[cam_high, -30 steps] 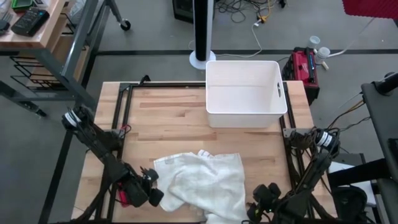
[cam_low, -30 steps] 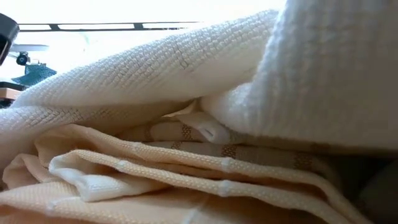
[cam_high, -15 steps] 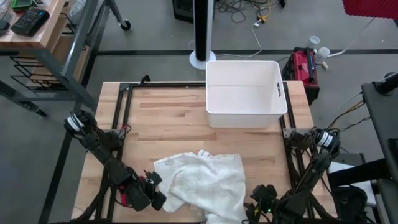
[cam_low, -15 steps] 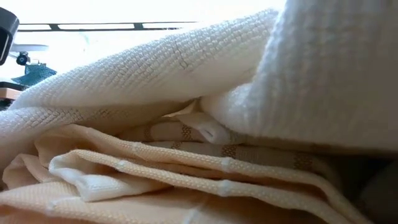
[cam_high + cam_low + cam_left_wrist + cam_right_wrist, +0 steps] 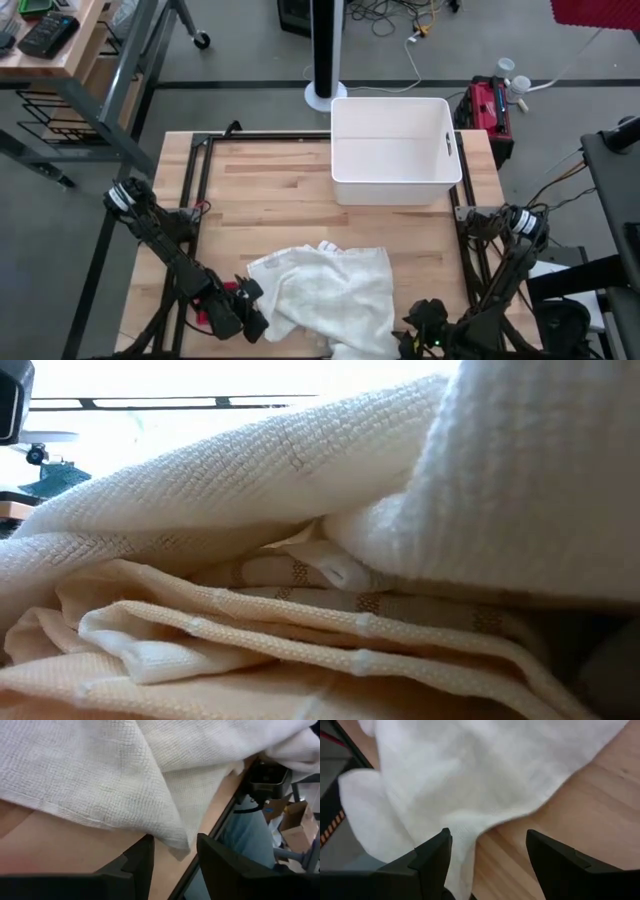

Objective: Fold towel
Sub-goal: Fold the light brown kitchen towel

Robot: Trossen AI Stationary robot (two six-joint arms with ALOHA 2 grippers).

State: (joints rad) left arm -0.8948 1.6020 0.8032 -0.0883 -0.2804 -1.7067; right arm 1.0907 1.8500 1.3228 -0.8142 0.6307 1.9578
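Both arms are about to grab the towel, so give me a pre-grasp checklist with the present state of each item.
1. Towel lies flat: not ok, it is crumpled at the table's near edge.
2. Left gripper lined up on a corner: ok, a towel corner hangs between its fingers.
3. Left gripper has the cloth pinched: not ok, the jaws stand apart.
4. Right gripper at a towel edge: ok, open, with an edge fold between its fingers.
5. White bin out of the way: ok, it sits at the far side.
6. Low view clear: not ok, towel fills it.

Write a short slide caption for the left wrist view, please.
Left gripper, jaws apart, lined up on a corner of the white towel.
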